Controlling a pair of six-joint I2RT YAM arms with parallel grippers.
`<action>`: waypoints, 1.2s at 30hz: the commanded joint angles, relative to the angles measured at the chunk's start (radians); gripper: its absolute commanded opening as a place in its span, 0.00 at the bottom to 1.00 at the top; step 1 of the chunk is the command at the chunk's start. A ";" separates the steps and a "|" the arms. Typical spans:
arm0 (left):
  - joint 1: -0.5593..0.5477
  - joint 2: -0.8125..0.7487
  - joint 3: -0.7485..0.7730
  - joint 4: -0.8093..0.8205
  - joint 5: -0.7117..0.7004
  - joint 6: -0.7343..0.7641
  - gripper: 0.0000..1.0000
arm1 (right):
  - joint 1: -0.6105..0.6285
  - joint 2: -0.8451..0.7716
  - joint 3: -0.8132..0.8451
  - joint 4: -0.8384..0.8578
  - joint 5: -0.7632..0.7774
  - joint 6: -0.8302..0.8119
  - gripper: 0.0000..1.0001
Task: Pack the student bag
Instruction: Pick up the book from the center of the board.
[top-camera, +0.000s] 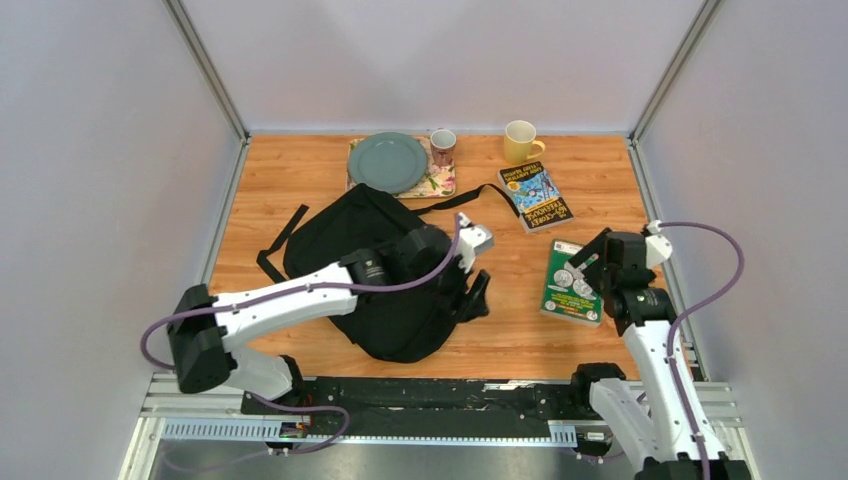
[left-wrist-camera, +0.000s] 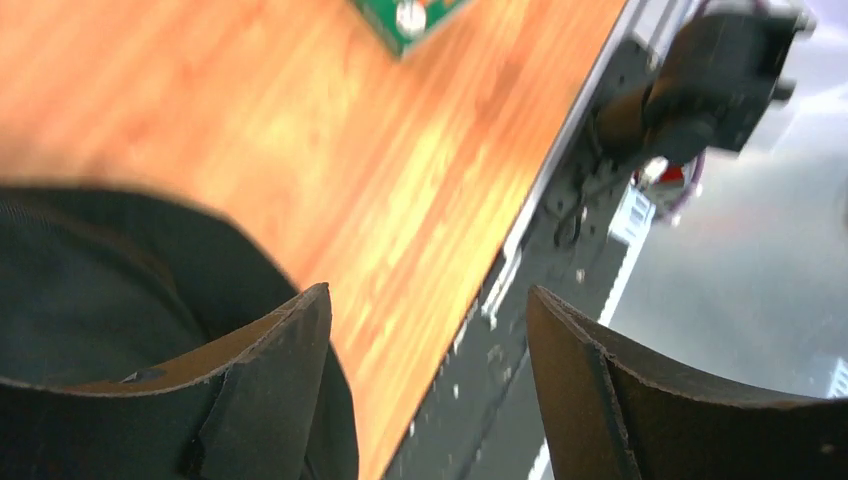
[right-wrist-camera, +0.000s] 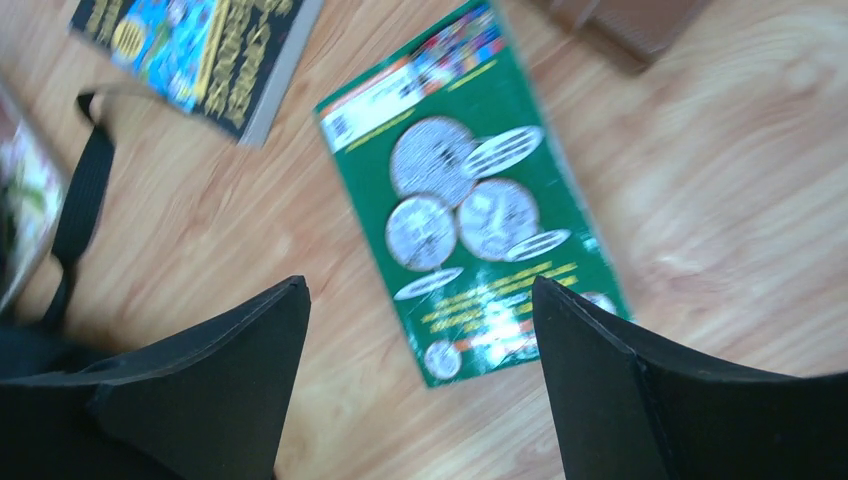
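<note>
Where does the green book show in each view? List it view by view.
Top external: green book right of centre, near the table's right edge.
Left wrist: only a corner, at the top edge.
Right wrist: centre of the picture.
Shared landmark: the same wooden table.

My left arm (top-camera: 290, 295) reaches out from its base at the near left, stretched low and rightward toward the centre, with the wrist bent at the end. My left gripper (left-wrist-camera: 428, 390) has its two dark fingers spread wide, with nothing between them. My right arm (top-camera: 655, 350) rises from its base at the near right, with the wrist tipped downward. My right gripper (right-wrist-camera: 420, 390) points down, its fingers parted wide and empty.
</note>
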 joint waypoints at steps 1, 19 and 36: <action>0.001 0.204 0.187 0.173 -0.013 0.096 0.79 | -0.191 0.073 0.068 -0.002 0.014 -0.078 0.86; 0.103 0.737 0.525 0.327 0.215 -0.106 0.81 | -0.446 0.418 -0.061 0.253 -0.265 -0.159 0.87; 0.119 0.895 0.566 0.400 0.146 -0.293 0.82 | -0.438 0.489 -0.136 0.313 -0.626 -0.224 0.79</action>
